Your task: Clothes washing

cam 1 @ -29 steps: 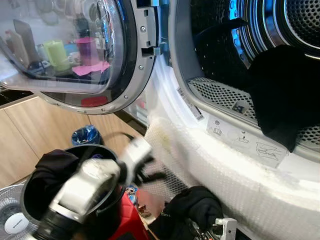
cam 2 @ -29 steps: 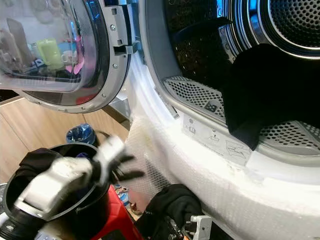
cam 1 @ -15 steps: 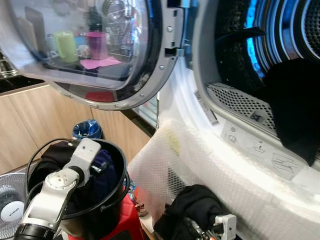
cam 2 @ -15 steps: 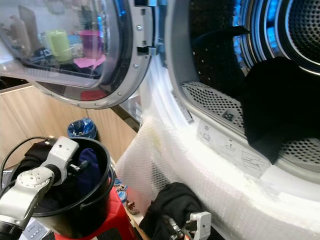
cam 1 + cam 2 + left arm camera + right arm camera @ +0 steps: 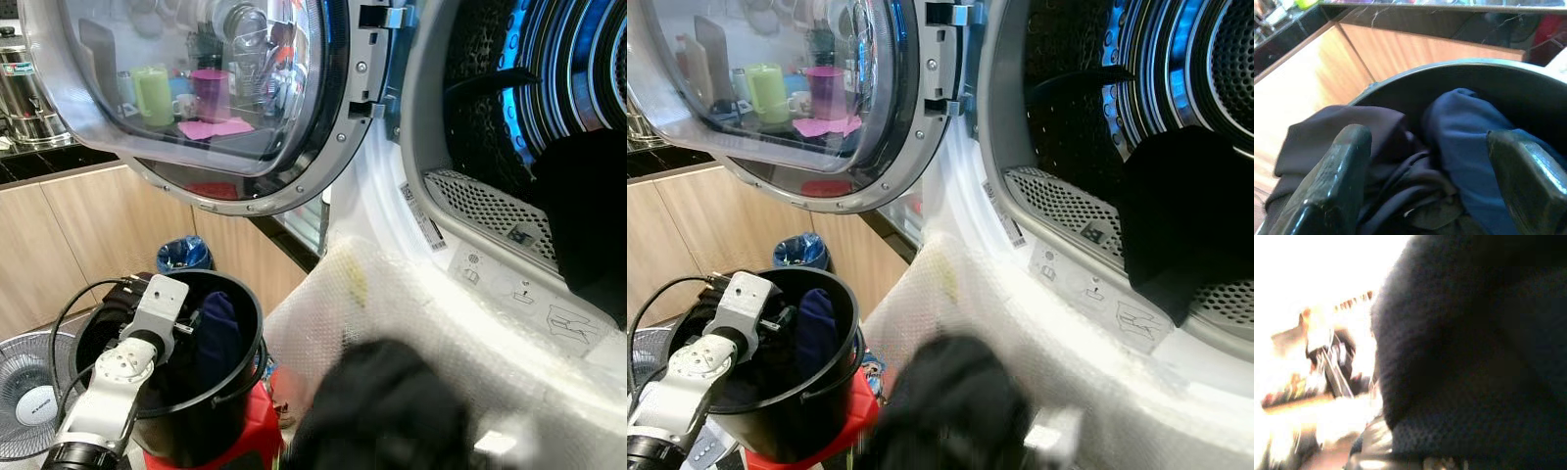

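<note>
Black clothing (image 5: 382, 411) is being carried, blurred, by the right end effector below the washer opening (image 5: 509, 147); its grip cannot be told. The left end effector (image 5: 1435, 171) is being held spread over bucket (image 5: 240, 323) laundry (image 5: 1474, 132), presumably for grasping.

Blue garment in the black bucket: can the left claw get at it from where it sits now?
Probably yes. The left claw is open inside the bucket, its fingers either side of the blue garment and a dark one beside it. Nothing lies over the blue cloth.
</note>
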You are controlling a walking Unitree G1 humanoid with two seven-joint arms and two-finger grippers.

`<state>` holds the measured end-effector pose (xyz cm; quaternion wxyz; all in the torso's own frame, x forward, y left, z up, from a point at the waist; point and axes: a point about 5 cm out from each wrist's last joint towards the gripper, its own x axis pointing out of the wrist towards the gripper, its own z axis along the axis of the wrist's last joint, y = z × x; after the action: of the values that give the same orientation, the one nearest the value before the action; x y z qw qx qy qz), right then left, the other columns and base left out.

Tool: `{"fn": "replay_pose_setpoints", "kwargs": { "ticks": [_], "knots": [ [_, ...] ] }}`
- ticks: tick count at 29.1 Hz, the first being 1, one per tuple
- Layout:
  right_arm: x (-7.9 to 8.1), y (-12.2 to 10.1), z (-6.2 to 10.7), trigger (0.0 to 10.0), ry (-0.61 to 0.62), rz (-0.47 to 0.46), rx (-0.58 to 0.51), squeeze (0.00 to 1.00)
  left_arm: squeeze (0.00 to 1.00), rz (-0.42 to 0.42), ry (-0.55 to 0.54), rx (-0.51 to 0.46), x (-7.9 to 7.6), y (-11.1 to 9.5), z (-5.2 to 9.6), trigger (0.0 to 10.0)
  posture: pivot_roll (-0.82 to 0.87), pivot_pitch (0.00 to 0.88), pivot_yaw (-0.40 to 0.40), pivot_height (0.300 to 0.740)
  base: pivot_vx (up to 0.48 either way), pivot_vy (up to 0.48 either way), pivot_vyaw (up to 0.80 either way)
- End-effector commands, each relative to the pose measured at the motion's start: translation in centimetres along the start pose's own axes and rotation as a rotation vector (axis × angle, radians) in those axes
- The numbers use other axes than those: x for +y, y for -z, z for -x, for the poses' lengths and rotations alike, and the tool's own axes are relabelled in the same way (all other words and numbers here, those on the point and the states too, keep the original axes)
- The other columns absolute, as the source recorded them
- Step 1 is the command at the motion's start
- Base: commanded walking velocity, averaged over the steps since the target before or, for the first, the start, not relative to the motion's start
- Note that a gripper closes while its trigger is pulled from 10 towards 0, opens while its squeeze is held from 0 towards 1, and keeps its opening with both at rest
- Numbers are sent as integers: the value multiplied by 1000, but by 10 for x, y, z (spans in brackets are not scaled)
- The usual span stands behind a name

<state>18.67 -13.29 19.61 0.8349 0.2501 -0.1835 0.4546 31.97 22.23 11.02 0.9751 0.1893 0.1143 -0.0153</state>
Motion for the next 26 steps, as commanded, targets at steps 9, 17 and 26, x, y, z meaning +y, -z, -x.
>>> {"fn": "replay_pose_setpoints", "kwargs": {
  "ticks": [9, 17, 26],
  "knots": [
    [17, -126, -40, 0, -193, 165, -350, 0, 0, -4, -4, 28, -7, 14, 2, 10000, 267, 30, -66, 740, 0, 0, 0],
    [-5, -193, -76, 0, -188, 291, -405, 0, 0, 1, 17, 36, -17, 16, -1, 10000, 225, 25, -71, 740, 0, 0, 0],
    [-89, -233, -153, 0, 161, 341, -286, 0, 0, 3, 61, 44, -31, 17, -3, 10000, 190, 28, -74, 740, 0, 0, 0]
  ]
}}
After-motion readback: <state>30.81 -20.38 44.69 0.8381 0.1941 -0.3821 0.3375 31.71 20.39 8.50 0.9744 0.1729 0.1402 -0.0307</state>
